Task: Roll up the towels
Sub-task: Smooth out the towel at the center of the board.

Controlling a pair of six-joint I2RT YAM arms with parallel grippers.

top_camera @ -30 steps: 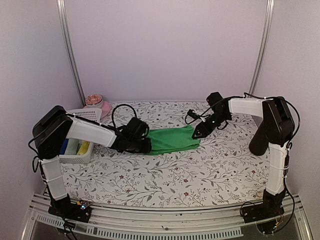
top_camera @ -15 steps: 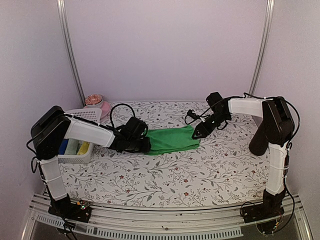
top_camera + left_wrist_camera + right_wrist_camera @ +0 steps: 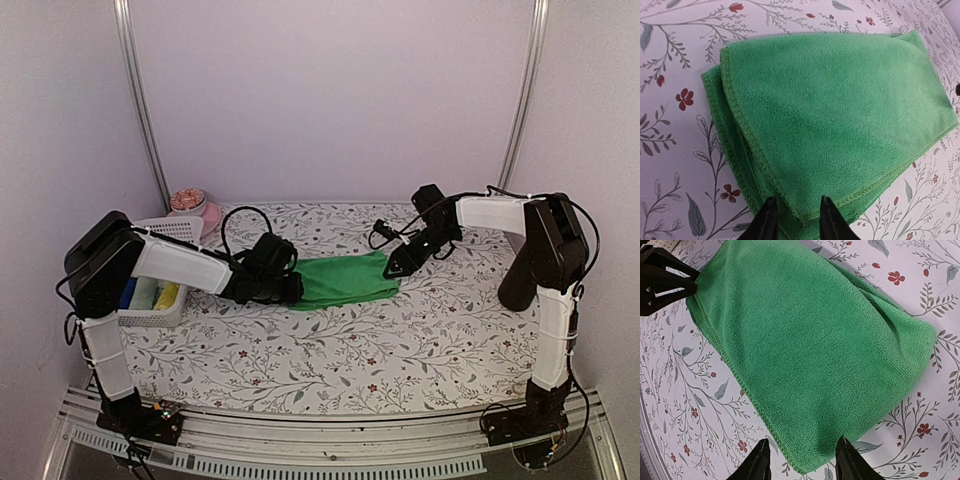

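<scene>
Over the last second almost nothing moves: the left claw [image 3: 798,202] only shifts slightly at the left end of the green towel [image 3: 345,281], so rolling has not begun. The towel lies folded flat in the middle of the surface [image 3: 330,350], its long axis running left to right between both claws. Narrow, the left claw straddles the hem, and I cannot tell whether it pinches. The right claw [image 3: 802,441] stands moderately wide over the right end, holding nothing.

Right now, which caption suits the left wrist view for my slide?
The left tool straddles an edge of the folded green towel on the floral table.
</scene>
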